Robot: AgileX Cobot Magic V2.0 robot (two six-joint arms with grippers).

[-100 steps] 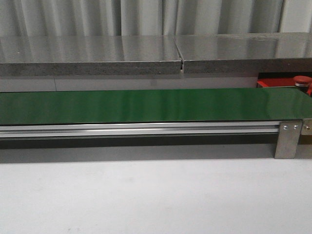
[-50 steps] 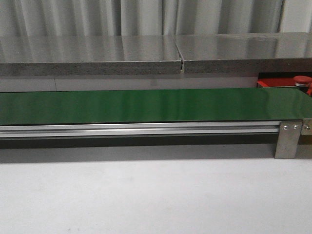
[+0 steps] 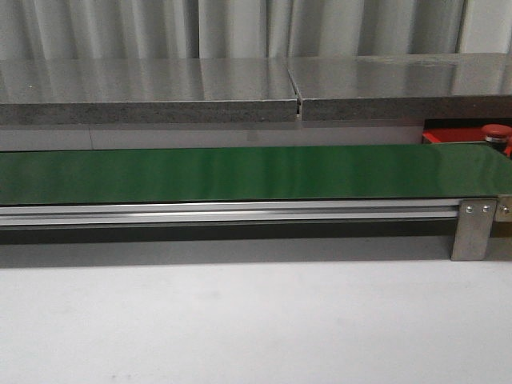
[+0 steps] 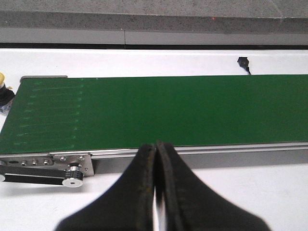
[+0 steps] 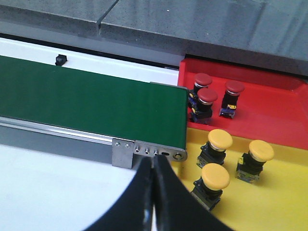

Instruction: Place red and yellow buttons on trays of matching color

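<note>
Right gripper [image 5: 154,166]: both fingers are pressed together with nothing between them. It hangs over the white table [image 3: 256,320], on the near side of the conveyor's right end. Directly beyond the fingertips sits the metal end bracket [image 5: 149,153] of the green belt [image 5: 91,103].

Beyond that bracket and to its right lie the two trays. The yellow tray [image 5: 284,202] is the nearer one and holds three yellow buttons [image 5: 219,139] [image 5: 260,150] [image 5: 215,176], all upright on their black bases and standing apart from each other. The red tray [image 5: 274,106] lies farther off and holds three red buttons [image 5: 202,80] [image 5: 208,96] [image 5: 234,87]; the first two stand very close together, the third stands apart.

Left gripper [image 4: 156,149]: fingers likewise pressed together and empty. It sits on the near side of the belt's left end, the roller bracket [image 4: 67,168] to its left. A small yellow-topped object [image 4: 2,84] shows just beyond the belt's left edge; it is cut off by the frame and cannot be identified with certainty.

No button lies on the belt in any view. Judgement: the sorted buttons and both trays lie toward the right end, so the right arm is the nearer one for any placement. A button arriving along the belt's left-right axis would call for the fingers to spread first.
</note>
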